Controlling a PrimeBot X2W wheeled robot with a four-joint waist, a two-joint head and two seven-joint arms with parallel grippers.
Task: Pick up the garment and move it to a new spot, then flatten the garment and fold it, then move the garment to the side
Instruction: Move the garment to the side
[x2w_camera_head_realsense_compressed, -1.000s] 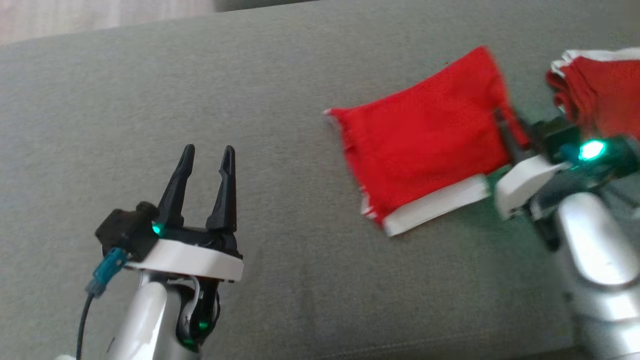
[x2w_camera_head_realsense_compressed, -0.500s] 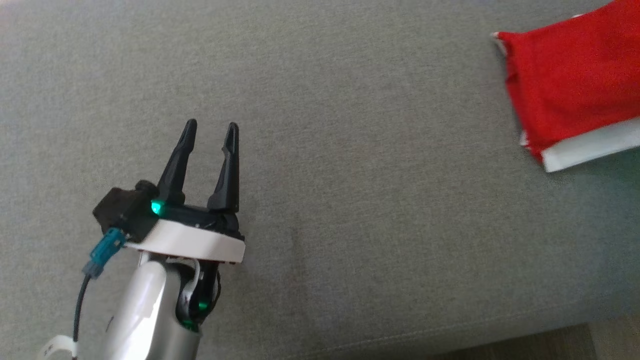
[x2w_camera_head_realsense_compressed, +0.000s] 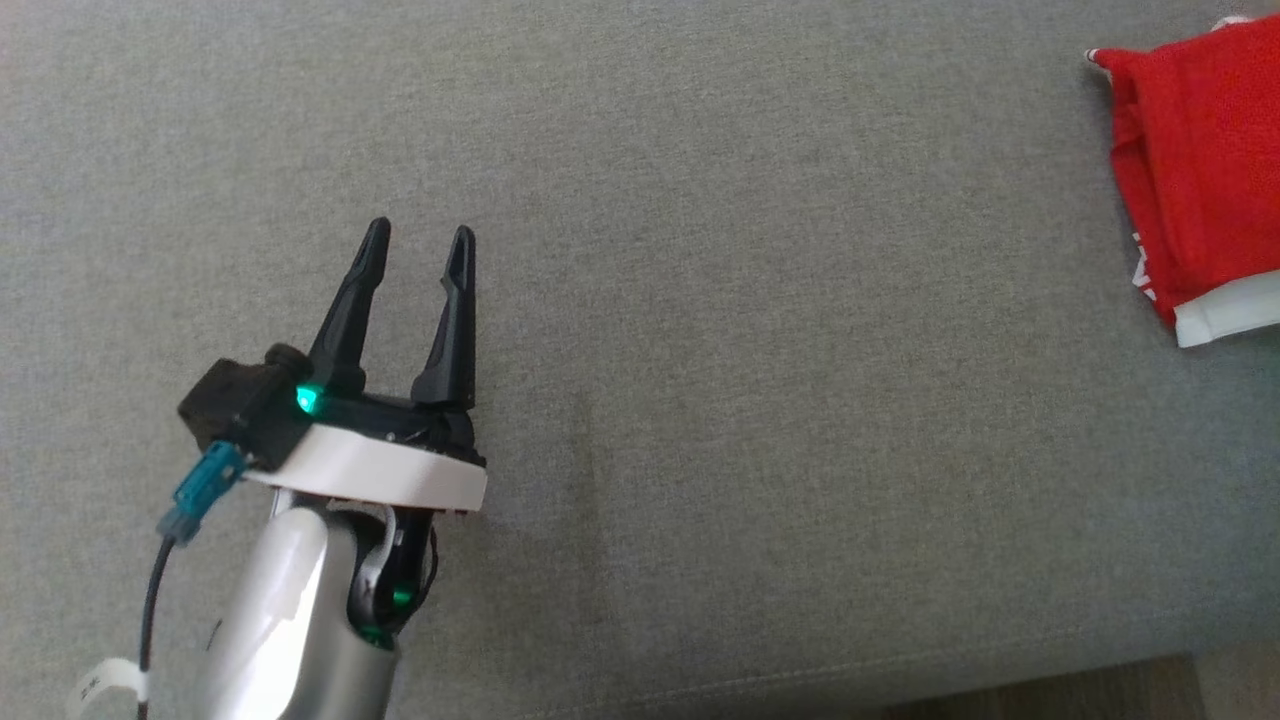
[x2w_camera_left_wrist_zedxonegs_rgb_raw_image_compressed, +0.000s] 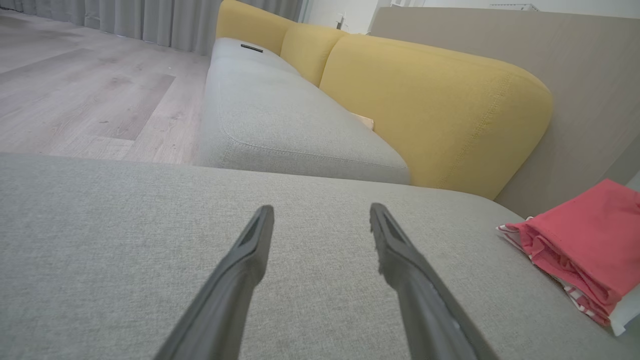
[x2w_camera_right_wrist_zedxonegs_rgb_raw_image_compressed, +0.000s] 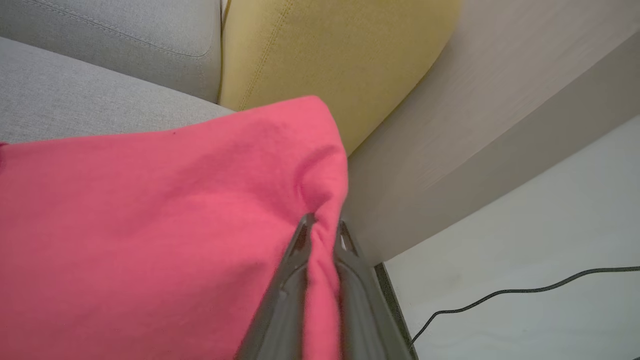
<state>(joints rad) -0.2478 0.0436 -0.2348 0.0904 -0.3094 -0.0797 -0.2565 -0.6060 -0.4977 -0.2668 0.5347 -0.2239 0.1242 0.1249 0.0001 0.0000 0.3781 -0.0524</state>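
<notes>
the right gripper (x2w_camera_right_wrist_zedxonegs_rgb_raw_image_compressed: 324, 223) is pinching a fold of the red garment (x2w_camera_head_realsense_compressed: 1205, 170) at the right end of the grey cushion (x2w_camera_head_realsense_compressed: 700, 300); the left gripper (x2w_camera_head_realsense_compressed: 420, 232) is hovering spread wide, empty.

The garment (x2w_camera_head_realsense_compressed: 1200, 170) lies on the seat cushion (x2w_camera_head_realsense_compressed: 750, 350) at its right edge, toward the far right corner. The left tool (x2w_camera_head_realsense_compressed: 420, 230) hangs over the cushion's near left part, well apart from the garment. The right tool (x2w_camera_right_wrist_zedxonegs_rgb_raw_image_compressed: 324, 223) is at the garment's edge nearest the panel (x2w_camera_left_wrist_zedxonegs_rgb_raw_image_compressed: 575, 75), with a fold pinched between its fingers. Beyond the cushion's far edge sits a second seat (x2w_camera_left_wrist_zedxonegs_rgb_raw_image_compressed: 280, 120), with a backrest (x2w_camera_left_wrist_zedxonegs_rgb_raw_image_compressed: 430, 105) along its right and floor (x2w_camera_left_wrist_zedxonegs_rgb_raw_image_compressed: 75, 100) to its left.
</notes>
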